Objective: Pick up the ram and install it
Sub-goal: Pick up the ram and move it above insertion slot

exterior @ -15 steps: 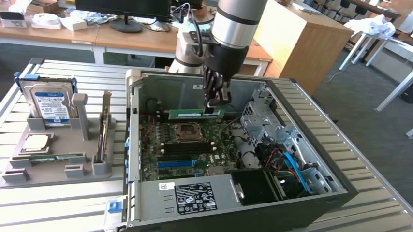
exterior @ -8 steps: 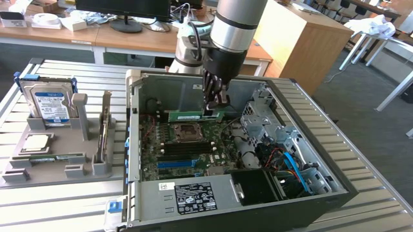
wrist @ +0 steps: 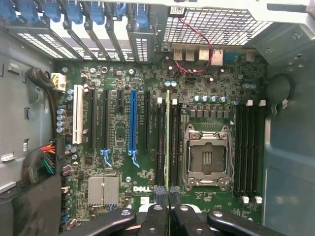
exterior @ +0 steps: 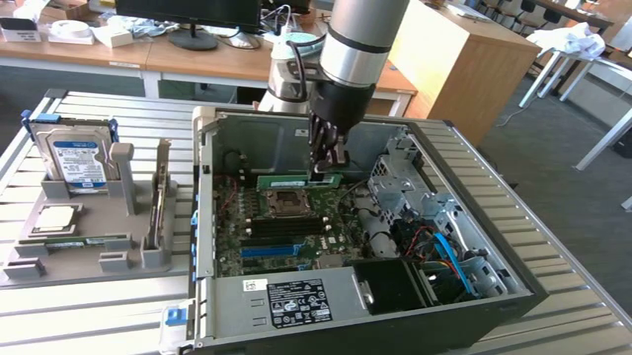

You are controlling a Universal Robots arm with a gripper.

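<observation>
At nine o'clock in the exterior view we see one gray fixture tray [exterior: 99, 260] on the slatted table [exterior: 89, 310]. On it we count one hard drive [exterior: 79, 159] standing upright, one square silver processor chip [exterior: 55, 216] lying flat, and one green memory stick [exterior: 77, 242] lying in a groove. Toward the centre sits one open computer case [exterior: 464, 314], its motherboard [exterior: 266, 244] facing up. One arm [exterior: 360, 37] enters from twelve o'clock, and its gripper [exterior: 331, 164] is clamped on the ram [exterior: 296, 180]. The ram hangs level inside the case, above the memory slots on the near side of the one processor socket [exterior: 286, 200]. In the wrist view the gripper [wrist: 168, 195] pinches the ram [wrist: 168, 132] edge-on, running along the black memory slots [wrist: 161, 147] between the one blue slot [wrist: 133, 123] and the socket [wrist: 206, 157]. It does not touch a slot yet. Room is tight here: the socket lies just beside the ram, and at three o'clock of the gripper the metal drive cage [exterior: 395, 185] and the cables [exterior: 439, 248] crowd in. One white slot [wrist: 77, 115] stands well apart from the ram.
</observation>
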